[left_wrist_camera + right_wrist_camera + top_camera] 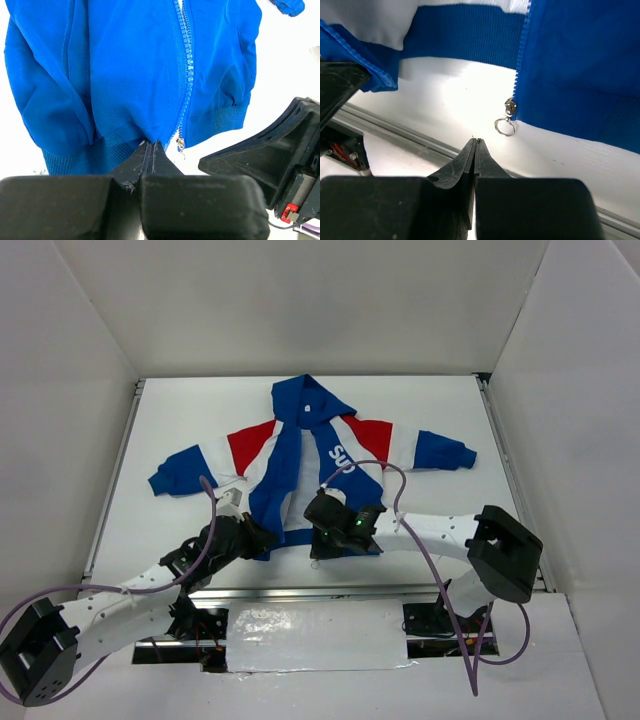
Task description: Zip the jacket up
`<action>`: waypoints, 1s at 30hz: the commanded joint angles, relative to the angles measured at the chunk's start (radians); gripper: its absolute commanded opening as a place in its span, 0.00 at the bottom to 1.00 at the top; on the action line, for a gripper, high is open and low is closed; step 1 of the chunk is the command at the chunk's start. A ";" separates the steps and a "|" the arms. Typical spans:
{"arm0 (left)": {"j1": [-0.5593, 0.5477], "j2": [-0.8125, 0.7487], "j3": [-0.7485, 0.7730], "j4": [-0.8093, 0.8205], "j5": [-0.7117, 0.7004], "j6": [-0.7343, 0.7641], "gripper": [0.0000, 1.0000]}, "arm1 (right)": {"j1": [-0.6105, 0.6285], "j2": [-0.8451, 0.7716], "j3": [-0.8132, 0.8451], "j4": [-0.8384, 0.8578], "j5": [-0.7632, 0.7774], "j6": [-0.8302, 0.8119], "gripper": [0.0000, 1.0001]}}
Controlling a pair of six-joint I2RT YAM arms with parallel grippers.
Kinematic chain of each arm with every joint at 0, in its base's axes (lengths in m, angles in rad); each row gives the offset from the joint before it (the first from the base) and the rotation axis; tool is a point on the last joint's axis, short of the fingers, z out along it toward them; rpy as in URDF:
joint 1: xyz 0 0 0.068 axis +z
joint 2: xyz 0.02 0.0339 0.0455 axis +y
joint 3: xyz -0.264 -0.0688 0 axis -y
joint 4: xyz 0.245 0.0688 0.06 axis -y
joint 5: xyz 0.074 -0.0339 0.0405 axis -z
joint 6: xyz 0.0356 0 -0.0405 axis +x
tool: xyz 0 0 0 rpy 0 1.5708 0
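1. Both pairs of jaws are pressed together. The left gripper has its black fingertips against the near ribbed hem of the jacket; I cannot tell whether any fabric is caught between them. The right gripper pinches nothing, and its tips hang over bare table.
2. One small hooded jacket in royal blue with red and white shoulder panels lies flat in the middle of the white table, hood far and hem near. Its front lies open, with white lining showing between the two blue panels. Its two sleeves are spread to the left and right.
3. One silver zipper slider sits at the near hem, and its single round wire ring lies on the table just right of and beyond the right fingertips, not touching them.
4. The two black grippers are close together at the hem, the left at the left panel's near corner and the right near the slider.
5. Two purple cables loop up, one from each arm: the left cable and the right cable, which arches over the right panel.
6. One metal rail runs along the near table edge, with one patch of white tape nearer still, between the two arm bases.
7. Three plain white walls enclose the table at left, far and right.
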State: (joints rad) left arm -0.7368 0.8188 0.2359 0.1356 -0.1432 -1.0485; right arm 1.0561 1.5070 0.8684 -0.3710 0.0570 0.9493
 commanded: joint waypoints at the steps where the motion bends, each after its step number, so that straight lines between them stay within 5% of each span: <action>1: 0.005 0.006 0.016 0.047 0.017 0.019 0.00 | 0.008 -0.025 -0.014 -0.034 0.067 0.002 0.00; 12: 0.007 0.013 0.011 0.058 0.027 0.019 0.00 | 0.008 -0.002 -0.078 -0.068 0.139 0.046 0.00; 30: 0.008 0.028 0.011 0.065 0.033 0.018 0.00 | 0.051 0.128 -0.002 0.024 0.026 0.026 0.00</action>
State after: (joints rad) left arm -0.7353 0.8494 0.2359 0.1596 -0.1204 -1.0466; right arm 1.0935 1.6085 0.8391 -0.3576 0.0952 0.9779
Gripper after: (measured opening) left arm 0.036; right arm 0.006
